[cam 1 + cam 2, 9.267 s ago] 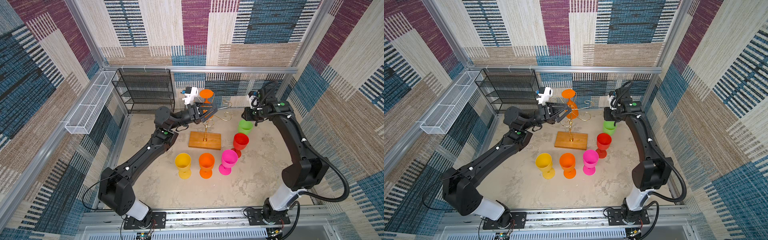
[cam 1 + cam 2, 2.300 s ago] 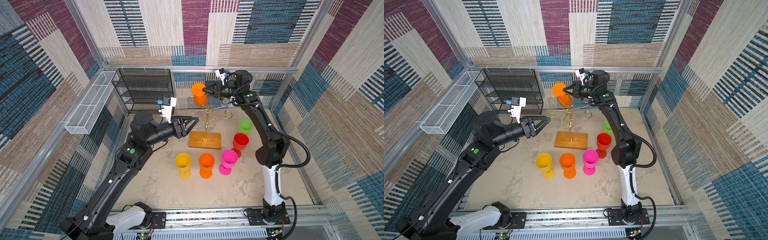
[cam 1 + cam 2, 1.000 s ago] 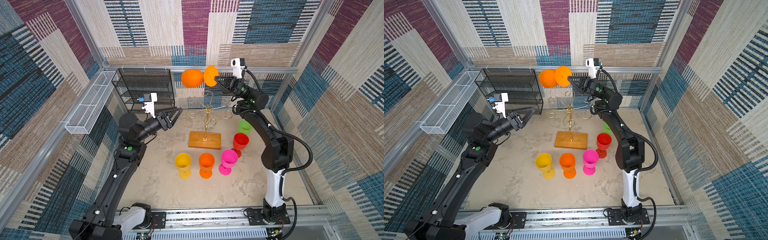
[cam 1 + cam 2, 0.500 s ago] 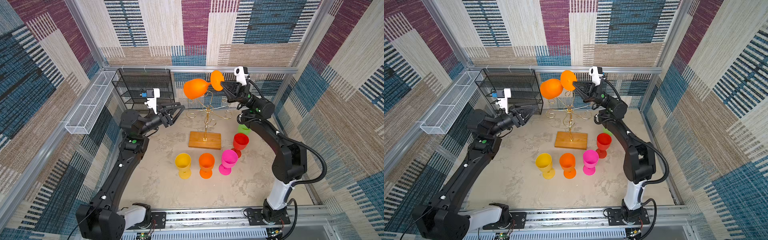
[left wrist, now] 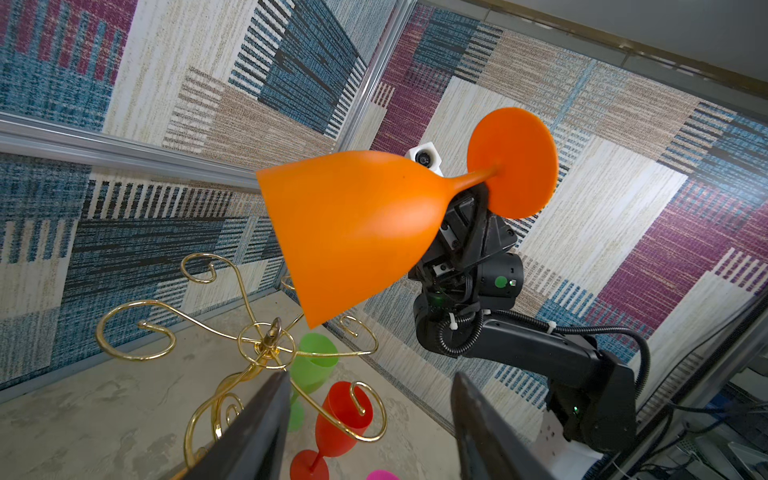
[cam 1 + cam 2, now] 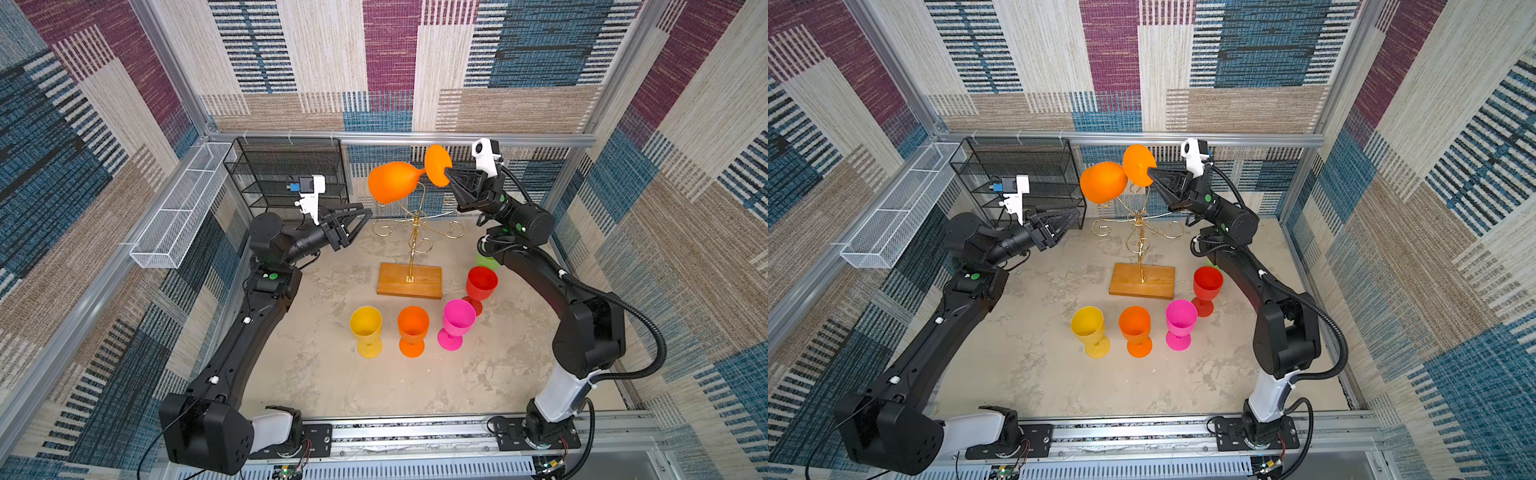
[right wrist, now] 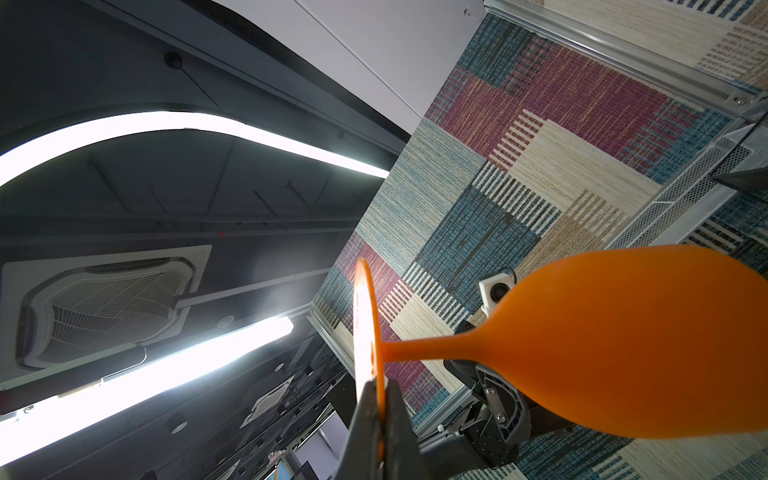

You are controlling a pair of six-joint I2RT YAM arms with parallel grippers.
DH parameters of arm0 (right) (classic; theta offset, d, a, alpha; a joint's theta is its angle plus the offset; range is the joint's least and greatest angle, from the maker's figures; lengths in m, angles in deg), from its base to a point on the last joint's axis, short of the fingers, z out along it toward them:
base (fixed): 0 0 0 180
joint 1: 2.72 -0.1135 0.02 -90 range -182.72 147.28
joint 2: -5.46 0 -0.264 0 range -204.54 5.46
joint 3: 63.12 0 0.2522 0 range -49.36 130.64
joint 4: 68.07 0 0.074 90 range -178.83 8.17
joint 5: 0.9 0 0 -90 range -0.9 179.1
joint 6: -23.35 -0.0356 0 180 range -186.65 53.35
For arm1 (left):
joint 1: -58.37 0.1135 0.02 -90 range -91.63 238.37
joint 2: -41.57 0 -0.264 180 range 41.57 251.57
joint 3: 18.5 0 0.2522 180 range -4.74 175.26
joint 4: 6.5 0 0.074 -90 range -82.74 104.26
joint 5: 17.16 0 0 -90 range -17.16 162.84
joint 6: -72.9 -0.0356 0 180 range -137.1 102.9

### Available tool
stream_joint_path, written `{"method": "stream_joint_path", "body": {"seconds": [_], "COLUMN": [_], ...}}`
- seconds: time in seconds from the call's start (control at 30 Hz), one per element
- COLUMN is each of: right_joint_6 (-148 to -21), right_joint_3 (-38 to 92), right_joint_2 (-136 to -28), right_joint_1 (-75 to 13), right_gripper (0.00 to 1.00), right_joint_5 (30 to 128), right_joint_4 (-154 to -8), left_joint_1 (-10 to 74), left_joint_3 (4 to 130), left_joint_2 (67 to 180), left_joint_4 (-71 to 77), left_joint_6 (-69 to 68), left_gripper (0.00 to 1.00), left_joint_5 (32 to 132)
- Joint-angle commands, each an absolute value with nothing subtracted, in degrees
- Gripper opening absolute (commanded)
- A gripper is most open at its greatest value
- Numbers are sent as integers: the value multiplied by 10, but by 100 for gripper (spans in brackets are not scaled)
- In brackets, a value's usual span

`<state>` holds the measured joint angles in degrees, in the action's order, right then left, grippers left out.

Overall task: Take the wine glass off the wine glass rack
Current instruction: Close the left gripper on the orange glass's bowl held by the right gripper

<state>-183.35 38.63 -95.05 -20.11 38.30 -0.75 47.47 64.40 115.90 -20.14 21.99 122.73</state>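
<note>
Grip on the foot of the orange wine glass [image 6: 392,183]

The right gripper [image 6: 447,176] is clamped tight on the glass's round foot, holding it sideways above the gold wine glass rack [image 6: 409,280]. The left gripper [image 6: 365,210] stands part-open and empty, near the rack

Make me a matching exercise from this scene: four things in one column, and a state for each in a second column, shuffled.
Things:
1. raised orange wine glass
2. left gripper
3. wine glass rack
4. yellow wine glass

States:
A. standing upright on the table
B. open, holding nothing
C. lying sideways in the air, its foot pinched by the right gripper
D. no glass hanging on its arms

Pairs: 1-C, 2-B, 3-D, 4-A
</note>
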Motion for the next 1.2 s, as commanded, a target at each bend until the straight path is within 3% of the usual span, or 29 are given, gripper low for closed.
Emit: {"method": "stream_joint_path", "body": {"seconds": [0.0, 0.3, 0.77, 1.17], "right_joint_6": [-1832, -1829, -1835, -1873], "right_joint_3": [378, 353, 342, 318], "right_joint_2": [-938, -925, -927, -934], "right_joint_1": [-204, -207, -221, -221], "right_gripper": [0, 0, 0, 0], "right_joint_5": [390, 397, 410, 446], "right_joint_4": [193, 196, 206, 240], "left_joint_1": [476, 474, 457, 453], "left_joint_3": [650, 661, 665, 662], "left_joint_2": [1170, 1217, 1255, 1248], "left_joint_4": [-249, -390, -479, -519], "left_joint_6": [238, 332, 401, 438], "left_gripper": [64, 65, 63, 35], "left_joint_5": [1238, 1276, 1296, 1302]}}
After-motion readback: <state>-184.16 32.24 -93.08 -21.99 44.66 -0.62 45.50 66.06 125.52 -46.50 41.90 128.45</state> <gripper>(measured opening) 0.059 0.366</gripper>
